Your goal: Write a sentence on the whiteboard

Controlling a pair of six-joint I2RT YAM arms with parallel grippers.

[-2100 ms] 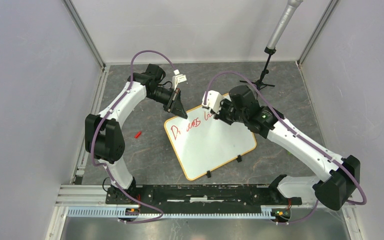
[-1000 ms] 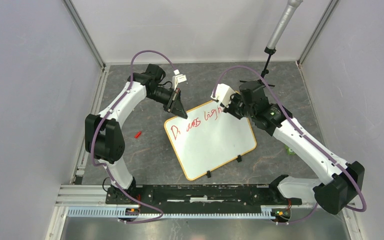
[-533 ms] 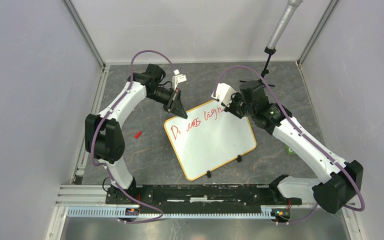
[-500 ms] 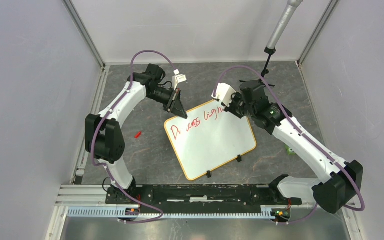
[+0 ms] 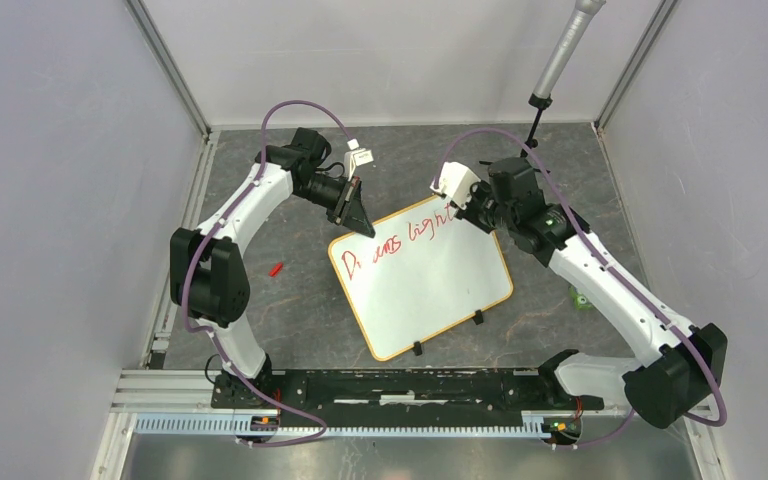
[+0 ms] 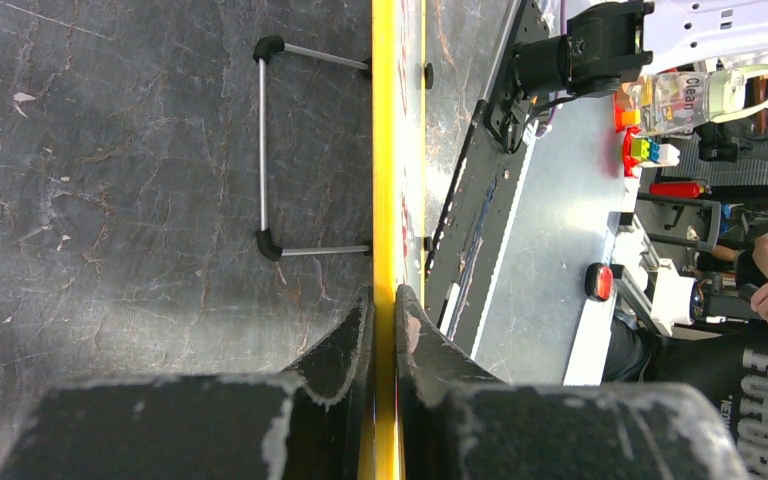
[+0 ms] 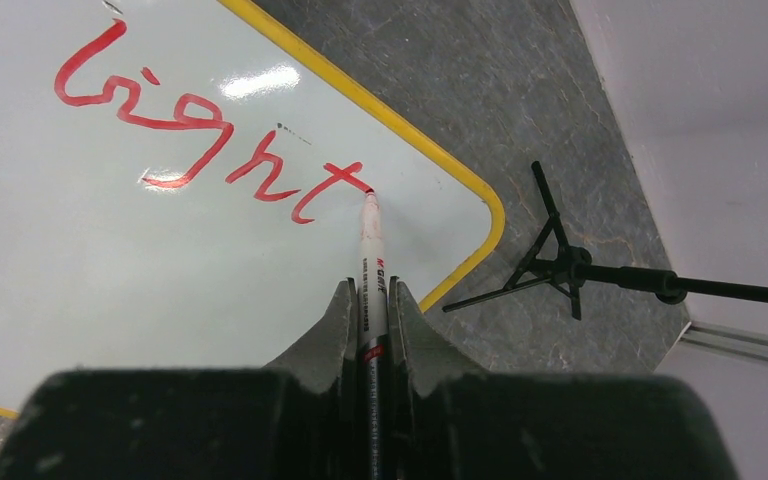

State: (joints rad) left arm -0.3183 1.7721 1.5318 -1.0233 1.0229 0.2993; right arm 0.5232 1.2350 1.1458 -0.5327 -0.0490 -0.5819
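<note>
The whiteboard [image 5: 430,285] lies tilted in the middle of the table, white with a yellow rim and two black clips on its near edge. Red writing [image 5: 400,240] runs along its far edge; the right wrist view reads "light" [image 7: 200,150]. My left gripper [image 5: 358,222] is shut on the board's far-left rim [image 6: 384,180]. My right gripper [image 5: 463,212] is shut on a white marker [image 7: 371,270], held over the board's far-right corner. The marker's red tip meets the end of the "t" crossbar.
A small red cap [image 5: 276,269] lies on the table left of the board. A black stand with a grey pole [image 5: 545,95] rises at the back right, its feet [image 7: 560,265] close to the board's corner. A green object [image 5: 580,297] lies at the right.
My right gripper has moved right along the board's far edge with the marker. The word "light" has grown from its first letters to its final "t". The left arm has not moved.
</note>
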